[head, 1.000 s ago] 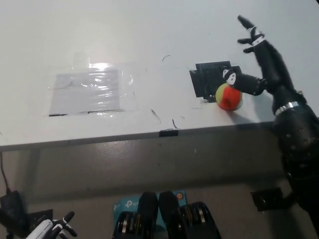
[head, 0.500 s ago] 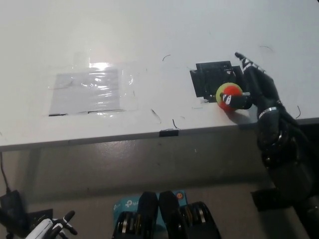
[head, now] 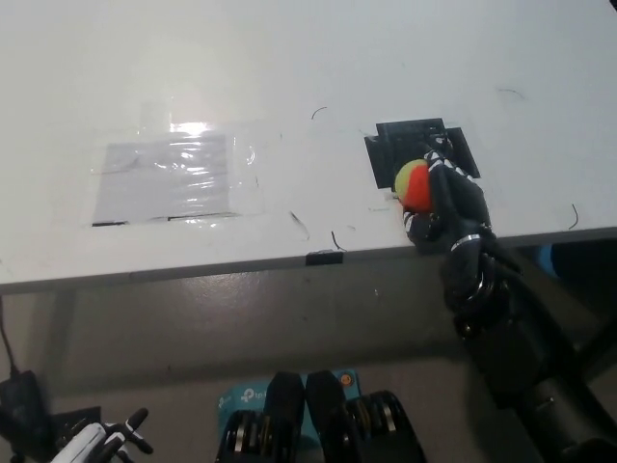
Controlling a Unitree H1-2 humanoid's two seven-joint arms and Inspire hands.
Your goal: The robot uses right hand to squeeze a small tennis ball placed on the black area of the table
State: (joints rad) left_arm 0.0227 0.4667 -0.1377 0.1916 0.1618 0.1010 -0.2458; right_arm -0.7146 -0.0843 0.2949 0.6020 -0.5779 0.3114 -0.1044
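Ball [head: 411,180] on black patch [head: 416,145], black right hand [head: 449,201] wrapped around it; grasp made, squeeze likely underway. White left hand [head: 101,440] low, open.

Light falls from overhead, bright and even across the white bench [head: 289,58], and it flares into a hot white spot on the clear plastic sheet [head: 169,174]. Under the bench edge the floor sits in dim shadow. The whole picture is soft and slightly grainy, and the black hand [head: 445,207] loses its detail.
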